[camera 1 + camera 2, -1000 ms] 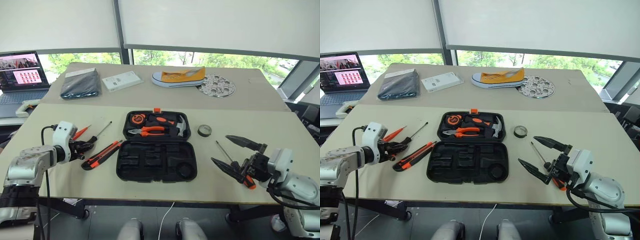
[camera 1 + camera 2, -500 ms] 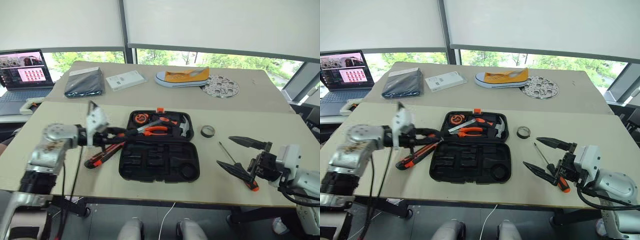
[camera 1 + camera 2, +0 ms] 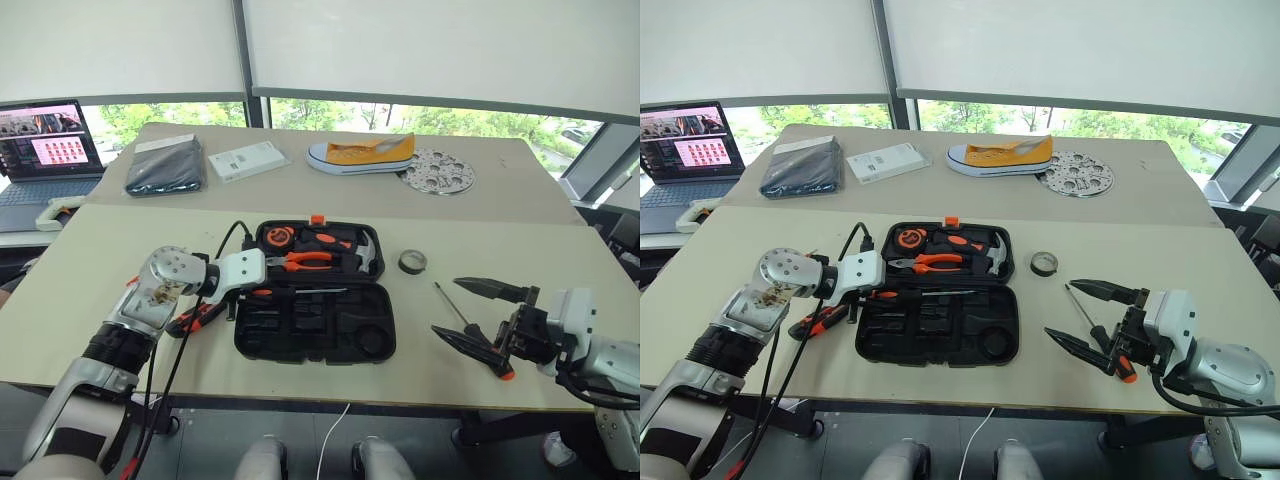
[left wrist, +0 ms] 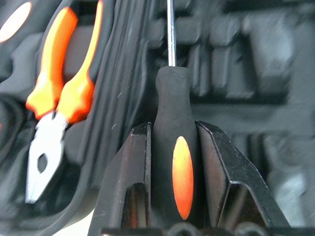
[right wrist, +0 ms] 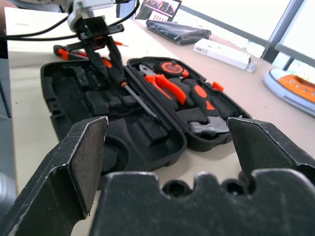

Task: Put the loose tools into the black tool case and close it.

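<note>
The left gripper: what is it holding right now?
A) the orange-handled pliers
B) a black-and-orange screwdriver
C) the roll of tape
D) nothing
B: the left gripper is shut on the handle of a black-and-orange screwdriver, held over the open black tool case.

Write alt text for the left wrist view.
The left gripper clamps the black-and-orange handle of a screwdriver over the open black tool case, shaft pointing away across the moulded slots. Orange-handled pliers lie in the case's other half.
</note>
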You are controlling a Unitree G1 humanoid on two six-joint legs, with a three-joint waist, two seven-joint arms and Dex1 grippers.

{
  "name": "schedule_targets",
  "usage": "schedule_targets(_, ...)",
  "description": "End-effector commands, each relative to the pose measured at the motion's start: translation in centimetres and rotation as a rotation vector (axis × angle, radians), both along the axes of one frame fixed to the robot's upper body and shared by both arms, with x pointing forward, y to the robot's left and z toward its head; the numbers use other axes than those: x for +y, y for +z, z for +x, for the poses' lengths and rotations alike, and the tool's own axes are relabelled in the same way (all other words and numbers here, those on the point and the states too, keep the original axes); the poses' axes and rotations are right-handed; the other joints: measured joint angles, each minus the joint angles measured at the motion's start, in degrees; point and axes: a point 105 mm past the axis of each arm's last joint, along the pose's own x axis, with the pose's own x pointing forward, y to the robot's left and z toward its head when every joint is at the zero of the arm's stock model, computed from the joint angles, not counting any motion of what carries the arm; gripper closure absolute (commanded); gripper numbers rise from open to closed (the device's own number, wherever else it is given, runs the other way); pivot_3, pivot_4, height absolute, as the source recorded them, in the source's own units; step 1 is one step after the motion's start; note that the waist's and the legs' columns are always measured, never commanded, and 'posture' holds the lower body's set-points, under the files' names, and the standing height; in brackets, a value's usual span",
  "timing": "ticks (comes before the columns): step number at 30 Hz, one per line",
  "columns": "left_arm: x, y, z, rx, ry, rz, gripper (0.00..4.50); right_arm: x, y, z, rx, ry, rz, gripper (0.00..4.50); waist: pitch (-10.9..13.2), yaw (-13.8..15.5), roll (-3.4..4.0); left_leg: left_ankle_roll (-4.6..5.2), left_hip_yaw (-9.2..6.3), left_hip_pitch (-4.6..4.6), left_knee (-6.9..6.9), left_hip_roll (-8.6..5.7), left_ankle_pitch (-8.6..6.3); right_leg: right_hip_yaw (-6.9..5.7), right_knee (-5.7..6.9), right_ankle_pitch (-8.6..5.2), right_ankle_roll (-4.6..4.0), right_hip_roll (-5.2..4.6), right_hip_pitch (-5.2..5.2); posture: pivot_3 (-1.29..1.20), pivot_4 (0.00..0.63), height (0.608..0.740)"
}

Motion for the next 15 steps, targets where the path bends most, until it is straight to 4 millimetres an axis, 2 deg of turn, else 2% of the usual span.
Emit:
schedule_targets(1,-0.3,0.9,0.4,-0.048,-0.028,0.019,3.61,0.3,1.2,-0.5,-0.035,0.008,0.034,0.0,0.0,-0.01,0.0,0.0,0.0,0.01,0.02,0.0,0.0,0.0,0.02,0.0,0.0,0.0,0.0,0.0,0.15,0.74)
schedule_targets(3,-0.6,0.7,0.1,-0.036,-0.057,0.024,3.61,0.5,1.2,-0.5,-0.028,0.013,0.038,0.0,0.0,0.04,0.0,0.0,0.0,0.01,0.06,0.02,0.0,-0.01,0.04,0.01,0.0,0.01,0.01,0.0,0.15,0.74)
schedule_targets(5,-0.8,0.7,-0.1,-0.031,-0.065,0.019,2.61,0.6,1.1,-0.6,-0.021,0.015,0.041,0.0,0.0,0.04,0.0,0.0,0.0,0.02,0.08,0.02,0.0,0.0,0.04,0.01,0.0,0.02,0.01,0.0,0.15,0.74)
schedule_targets(6,-1.0,0.9,0.0,-0.046,-0.063,-0.007,2.4,0.6,1.0,-0.7,-0.015,0.017,0.043,0.0,0.0,0.05,0.0,0.0,0.0,0.01,0.08,0.02,0.0,0.0,0.04,0.01,-0.01,0.02,0.02,0.0,0.15,0.74)
schedule_targets(8,-1.3,1.5,0.3,-0.088,-0.051,-0.062,1.65,0.7,0.9,-0.7,-0.005,0.02,0.046,0.0,-0.01,0.2,0.02,0.0,0.0,0.02,0.09,0.01,0.0,0.0,0.02,0.01,-0.01,0.01,0.05,0.0,0.15,0.74)
schedule_targets(10,-1.7,3.0,0.9,-0.125,0.001,-0.225,0.96,0.9,0.8,-0.9,0.015,0.026,0.059,0.0,-0.01,0.38,0.02,0.0,0.0,0.01,0.13,0.01,0.0,0.0,0.03,0.03,0.01,0.0,0.06,0.0,0.15,0.74)
schedule_targets(12,-1.9,3.6,1.1,-0.074,0.053,-0.388,0.96,1.0,0.7,-1.1,0.055,0.027,0.098,0.0,0.0,0.43,0.02,0.0,-0.05,-0.04,0.24,0.02,0.0,-0.04,0.06,0.04,0.03,0.01,0.06,0.0,0.15,0.74)
schedule_targets(15,-1.9,3.2,0.8,0.007,0.085,-0.471,0.96,1.3,0.7,-1.1,0.069,0.032,0.103,0.0,-0.01,0.13,0.02,0.0,-0.06,-0.04,0.3,0.02,0.0,-0.02,0.07,0.07,0.07,0.0,0.09,0.0,0.15,0.74)
